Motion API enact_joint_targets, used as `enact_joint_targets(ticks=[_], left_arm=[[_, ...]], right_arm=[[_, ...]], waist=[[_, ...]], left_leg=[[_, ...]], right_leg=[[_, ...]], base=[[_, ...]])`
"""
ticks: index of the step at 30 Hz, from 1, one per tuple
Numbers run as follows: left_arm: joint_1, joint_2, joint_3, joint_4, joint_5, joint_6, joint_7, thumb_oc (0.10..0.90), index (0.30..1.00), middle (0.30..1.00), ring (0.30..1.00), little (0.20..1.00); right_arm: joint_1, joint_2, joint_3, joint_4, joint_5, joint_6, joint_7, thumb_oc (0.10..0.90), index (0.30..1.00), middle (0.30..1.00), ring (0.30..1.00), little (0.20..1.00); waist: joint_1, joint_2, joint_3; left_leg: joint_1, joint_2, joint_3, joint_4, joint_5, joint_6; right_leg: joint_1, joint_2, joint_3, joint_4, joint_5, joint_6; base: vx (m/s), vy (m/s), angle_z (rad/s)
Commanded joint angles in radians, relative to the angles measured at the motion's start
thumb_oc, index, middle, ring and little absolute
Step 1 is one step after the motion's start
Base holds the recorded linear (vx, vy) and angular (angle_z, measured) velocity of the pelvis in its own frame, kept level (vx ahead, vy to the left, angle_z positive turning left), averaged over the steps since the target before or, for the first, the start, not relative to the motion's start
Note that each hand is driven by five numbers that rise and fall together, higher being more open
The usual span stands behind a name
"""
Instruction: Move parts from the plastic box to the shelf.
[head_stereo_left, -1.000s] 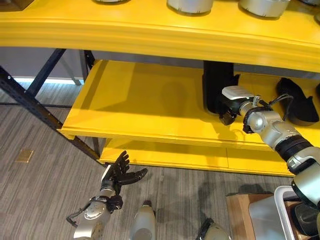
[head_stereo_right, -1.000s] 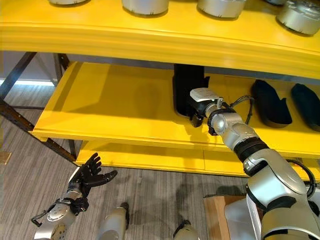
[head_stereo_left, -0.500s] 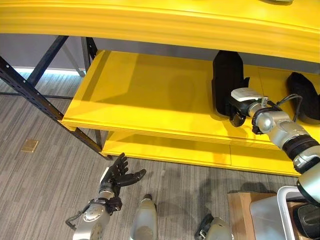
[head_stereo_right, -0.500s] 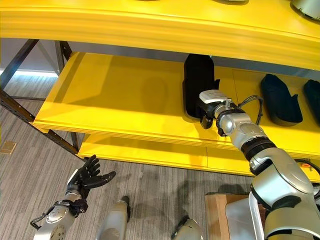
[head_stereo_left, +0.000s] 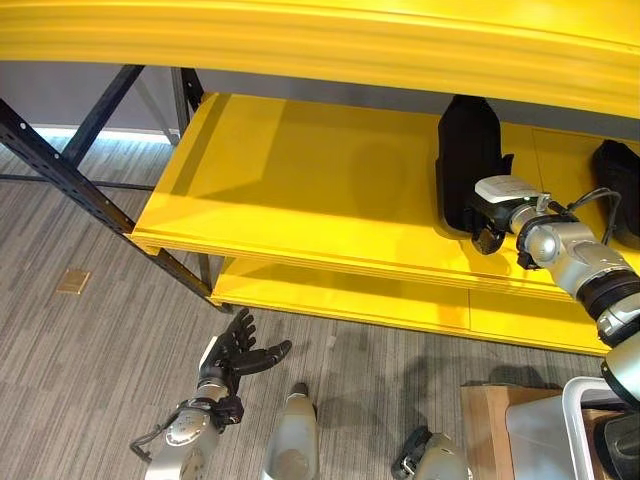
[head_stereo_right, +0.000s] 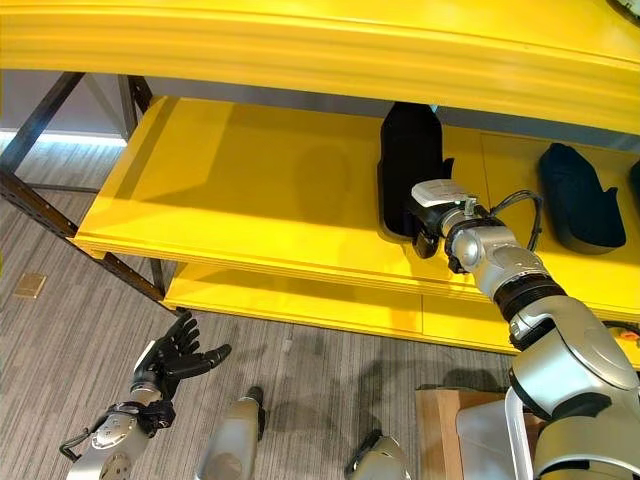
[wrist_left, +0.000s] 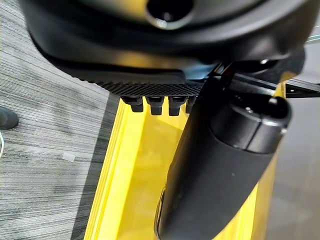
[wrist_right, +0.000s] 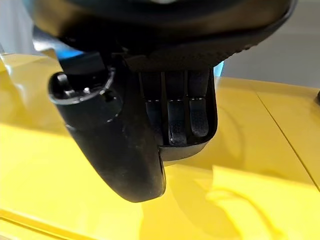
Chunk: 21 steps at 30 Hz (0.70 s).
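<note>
shelf: yellow (head_stereo_left: 300, 200), dark steel frame, fills the upper frame; grey striped floor (head_stereo_left: 90, 360) below.
parts: black part (head_stereo_left: 466, 160) lies on the shelf, right of centre; another black part (head_stereo_left: 618, 175) at the right edge.
plastic box: white rim (head_stereo_left: 575, 425), lower right corner.
right robot hand (head_stereo_left: 487, 215): fingers curled round the near end of the black part, thumb alongside.
left robot hand (head_stereo_left: 235, 350): lower left over the floor, fingers spread, holds nothing.
</note>
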Motion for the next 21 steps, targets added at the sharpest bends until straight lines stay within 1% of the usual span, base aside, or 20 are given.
enact_joint_targets(ticks=[1, 11, 21], left_arm=[[-0.036, 0.056, -0.008, -0.124, -0.016, -0.113, -0.027, 0.900, 1.000, 1.000, 1.000, 1.000], [-0.034, 0.056, -0.004, -0.125, -0.017, -0.116, -0.023, 0.900, 1.000, 1.000, 1.000, 1.000], [-0.038, 0.058, -0.009, -0.124, -0.017, -0.119, -0.025, 0.900, 1.000, 1.000, 1.000, 1.000]], right_arm=[[-0.176, -0.086, -0.042, 0.007, -0.004, 0.012, -0.095, 0.400, 0.300, 0.300, 0.300, 0.300], [-0.170, -0.098, -0.041, 0.005, -0.015, 0.012, -0.098, 0.400, 0.300, 0.300, 0.300, 0.300], [-0.169, -0.097, -0.037, 0.054, -0.034, 0.015, -0.104, 0.400, 0.300, 0.300, 0.300, 0.300]], waist=[[0.025, -0.009, -0.047], [0.027, -0.004, -0.035], [0.026, 0.002, -0.025]], left_leg=[[0.024, 0.043, -0.061, -0.013, -0.028, 0.004], [0.015, 0.037, -0.065, -0.020, -0.022, 0.005], [0.011, 0.034, -0.070, -0.023, -0.018, 0.004]], right_leg=[[0.032, 0.000, 0.030, 0.038, 0.023, 0.025], [0.021, -0.004, 0.028, 0.049, 0.023, 0.023], [0.012, -0.005, 0.027, 0.053, 0.020, 0.021]], base=[[0.00, 0.000, 0.00], [0.00, 0.000, 0.00], [0.00, -0.003, 0.01]])
